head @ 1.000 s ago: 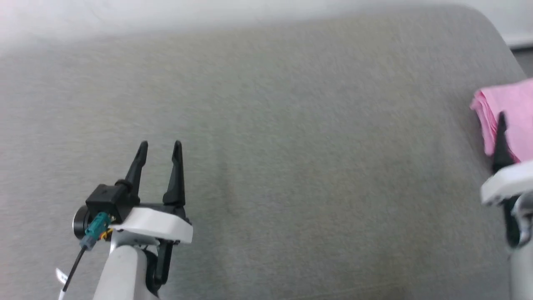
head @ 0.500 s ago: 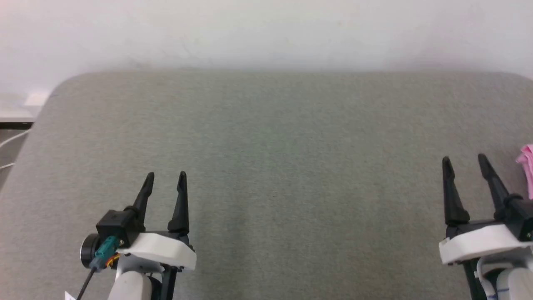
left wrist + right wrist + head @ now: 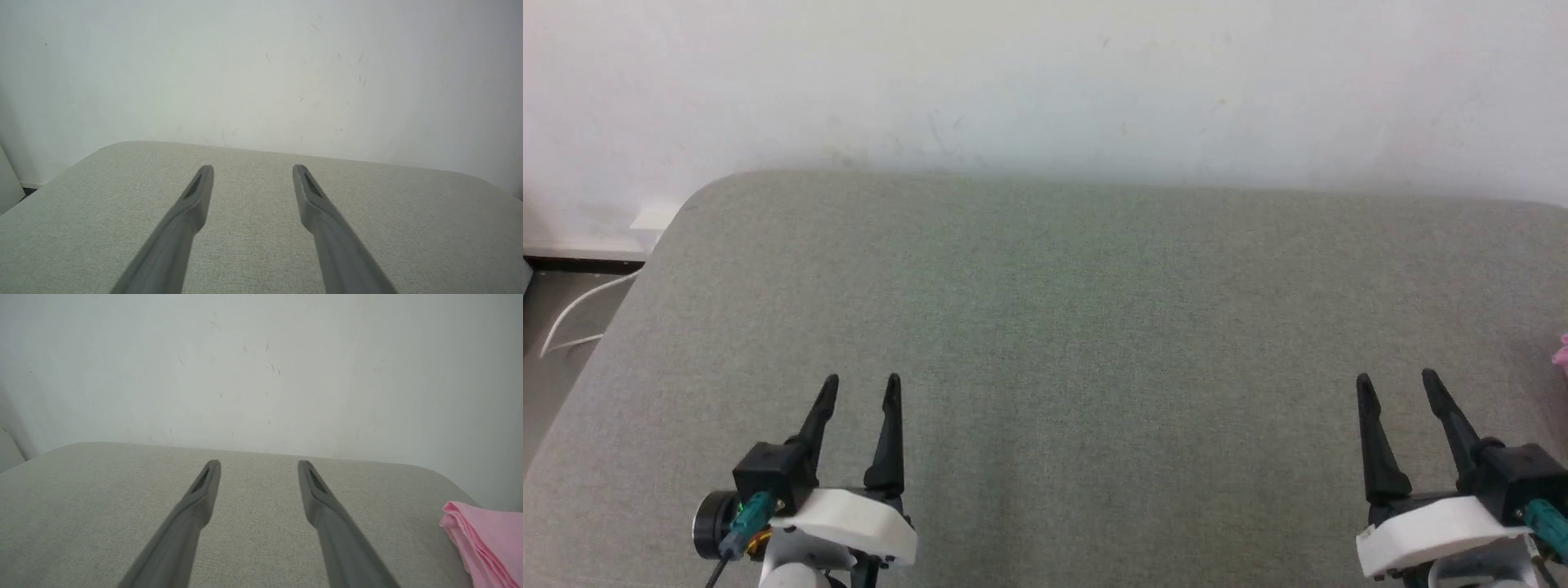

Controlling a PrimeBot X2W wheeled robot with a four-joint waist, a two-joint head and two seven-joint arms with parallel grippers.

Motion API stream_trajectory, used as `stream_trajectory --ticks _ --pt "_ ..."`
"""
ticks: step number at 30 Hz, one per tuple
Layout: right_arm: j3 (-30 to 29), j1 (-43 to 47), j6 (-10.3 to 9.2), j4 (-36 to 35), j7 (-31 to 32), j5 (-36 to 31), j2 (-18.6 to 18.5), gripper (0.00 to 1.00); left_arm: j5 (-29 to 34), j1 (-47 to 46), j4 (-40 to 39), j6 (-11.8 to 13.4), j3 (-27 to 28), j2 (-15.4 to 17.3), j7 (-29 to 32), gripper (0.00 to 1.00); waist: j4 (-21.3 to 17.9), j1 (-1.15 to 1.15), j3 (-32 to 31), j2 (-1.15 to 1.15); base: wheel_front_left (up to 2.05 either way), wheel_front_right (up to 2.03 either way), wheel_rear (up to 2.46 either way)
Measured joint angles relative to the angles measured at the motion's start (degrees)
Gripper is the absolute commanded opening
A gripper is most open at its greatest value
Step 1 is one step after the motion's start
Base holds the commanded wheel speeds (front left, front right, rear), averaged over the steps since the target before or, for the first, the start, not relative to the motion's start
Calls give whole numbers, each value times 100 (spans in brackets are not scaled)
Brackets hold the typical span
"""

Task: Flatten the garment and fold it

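- The left claw (image 3: 862, 381), two long dark tapered fingers on a white mount, sits at the lower left of the head view. Its jaws are spread wide with nothing between them.
- In the left wrist view the same left claw (image 3: 252, 168) shows its fingers parted above the grey woven-fabric tabletop with rounded corners (image 3: 253, 253), the tips pointing toward the wall.
- The right claw (image 3: 1395, 378), of the same build, sits at the lower right of the head view, also spread wide and holding nothing.
- The thin, light pink, soft fabric garment (image 3: 490, 535) lies on the tabletop near its right edge, off to the right of the right claw (image 3: 259, 463) and apart from it. It is folded into a stack, with several layered edges facing the claw.
- In the head view only a small pink sliver of the garment (image 3: 1561, 353) shows at the right border, just beyond the right claw's fingers.
- The two claws are well apart, with bare grey tabletop (image 3: 1094, 343) between them.
- A plain white wall (image 3: 1045, 82) rises behind the tabletop's far edge.
- A thin white cable (image 3: 572, 314) loops over the floor past the tabletop's left corner.
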Motion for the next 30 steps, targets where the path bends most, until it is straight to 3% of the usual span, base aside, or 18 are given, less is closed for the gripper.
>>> stream_trajectory --ticks 13,14,30 --pt "98 90 0 330 -120 147 8 100 -27 55 46 101 -134 -15 0 100 -96 1 40 0 0 0 0" --pt "102 89 0 337 -122 164 8 0 -32 55 47 101 -144 -15 0 0 -95 1 46 0 0 0 0" --pt "103 89 0 336 -101 164 3 0 -30 54 45 100 -142 -14 10 0 -102 2 54 -1 0 0 0"
